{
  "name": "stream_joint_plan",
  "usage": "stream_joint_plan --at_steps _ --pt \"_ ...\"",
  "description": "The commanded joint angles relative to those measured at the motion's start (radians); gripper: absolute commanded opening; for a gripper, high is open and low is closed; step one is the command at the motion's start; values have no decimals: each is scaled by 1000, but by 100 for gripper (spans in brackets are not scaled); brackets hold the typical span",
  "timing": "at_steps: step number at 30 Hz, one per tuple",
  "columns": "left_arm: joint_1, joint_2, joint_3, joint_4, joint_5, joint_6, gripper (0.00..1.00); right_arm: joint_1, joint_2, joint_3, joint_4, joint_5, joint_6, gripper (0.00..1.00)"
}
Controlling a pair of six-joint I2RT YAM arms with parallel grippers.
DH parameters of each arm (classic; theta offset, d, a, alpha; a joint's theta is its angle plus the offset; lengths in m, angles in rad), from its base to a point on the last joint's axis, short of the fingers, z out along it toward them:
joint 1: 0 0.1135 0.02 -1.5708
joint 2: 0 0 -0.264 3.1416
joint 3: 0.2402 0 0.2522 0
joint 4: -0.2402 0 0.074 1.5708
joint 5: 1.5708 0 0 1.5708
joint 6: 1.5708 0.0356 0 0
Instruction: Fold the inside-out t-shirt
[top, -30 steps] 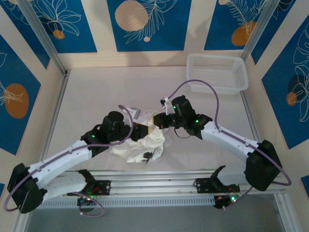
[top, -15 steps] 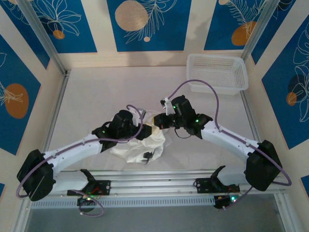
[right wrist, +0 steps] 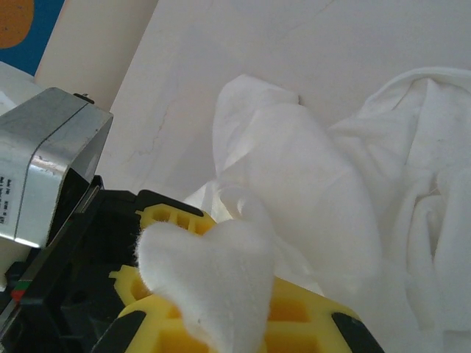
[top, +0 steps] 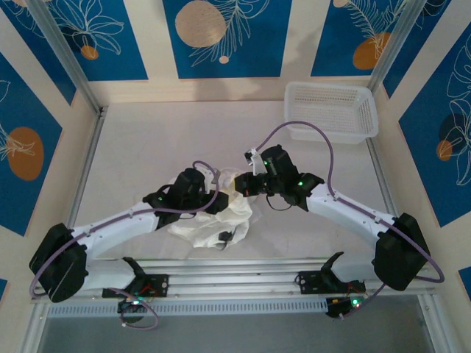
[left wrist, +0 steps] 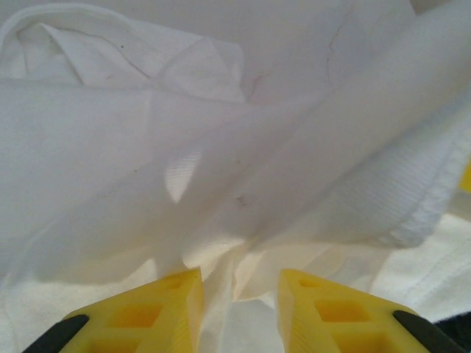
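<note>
Closest to the arms' bases, the inside-out t-shirt (top: 202, 228) lies on the table (top: 147, 147) as a crumpled white heap, a little left of the middle. No sleeve, hem or collar is laid out flat, and a small dark patch, probably the label, shows at its near edge. No fold line is visible anywhere, so I judge the folding itself not yet begun; the work looks to be at the untangling or turning stage.

Just beyond the heap, the left gripper (top: 221, 204) reaches into the cloth. In the left wrist view its yellow fingers (left wrist: 176, 309) stand partly apart with a bunched pleat of fabric running down into the gap. Whether they grip that pleat cannot be told.

A little farther on, the right gripper (top: 241, 184) meets the shirt's far end. Its fingers (right wrist: 294, 320) are pressed together on a tuft of white cloth that sticks up between them, so this end is pinched and slightly raised.

Left to do, as I read it: spread the shirt flat, then make every fold.

At the far right, well apart from the shirt, sits a white mesh basket (top: 331, 86).
</note>
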Motion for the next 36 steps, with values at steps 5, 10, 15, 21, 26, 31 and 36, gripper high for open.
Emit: stream_joint_plan --at_steps 5,10,15,21,26,31,36 --pt "14 24 37 35 25 -8 34 -5 -4 22 -5 0 8 0" --pt "14 24 52 124 85 -11 28 -5 1 23 -6 -1 9 0" --pt "15 28 84 91 63 2 21 -5 0 20 -10 -1 16 0" --pt "25 36 116 -38 -1 20 0 -6 -6 23 -28 11 1 0" --pt "86 -71 126 -18 159 -28 0 -47 -11 -30 -8 -26 -86 0" --pt "108 -155 223 -97 268 -37 0 -145 -57 -83 42 -204 -148 6" --pt "118 -156 250 -132 315 -30 0 -169 -136 -52 7 -283 -217 39"
